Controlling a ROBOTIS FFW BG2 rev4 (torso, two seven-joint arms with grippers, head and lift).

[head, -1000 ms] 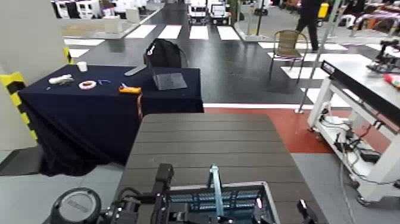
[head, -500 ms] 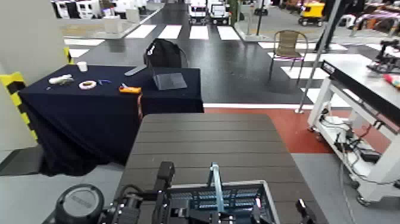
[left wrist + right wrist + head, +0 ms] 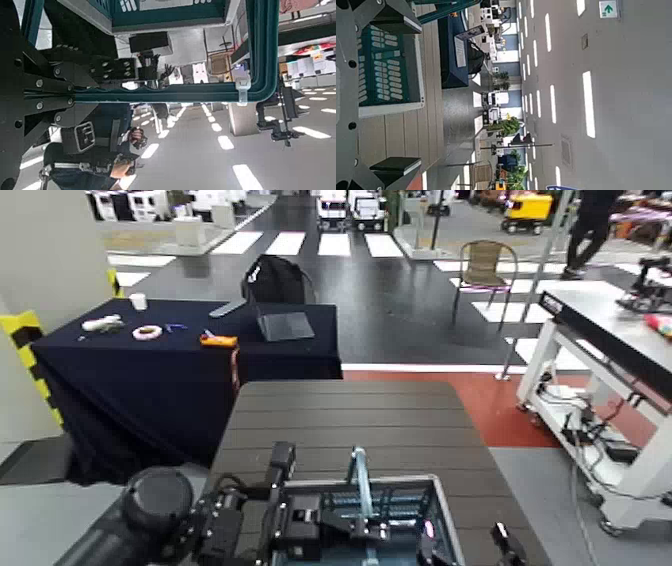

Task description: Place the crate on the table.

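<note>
Left end effector (image 3: 290, 525) down low at the near edge of the head view, dark housing pressed up against the crate's (image 3: 400, 510) left rim; clenched shut. Left wrist view: black bracket work and fingers closed on a teal bar, against ceiling lights. Right end effector (image 3: 505, 545) barely peeking in at the crate's right corner, finger state impossible to tell. Right wrist view gives what the head view lacks: slotted lattice wall of the crate (image 3: 387, 67) seen side-on, dark finger parts (image 3: 395, 170) beside it, brown slats running alongside. Crate itself at the near end of the slatted bench (image 3: 345, 425), pale rim and thin light-blue handle (image 3: 362, 490) upright in the middle; resting on the slats or hanging just above them, cannot tell. Beyond, a navy-draped table (image 3: 180, 340) with a laptop (image 3: 283, 323), tape roll (image 3: 147, 332) and cup (image 3: 138, 301). White-framed workbench (image 3: 610, 320) off to the right.
</note>
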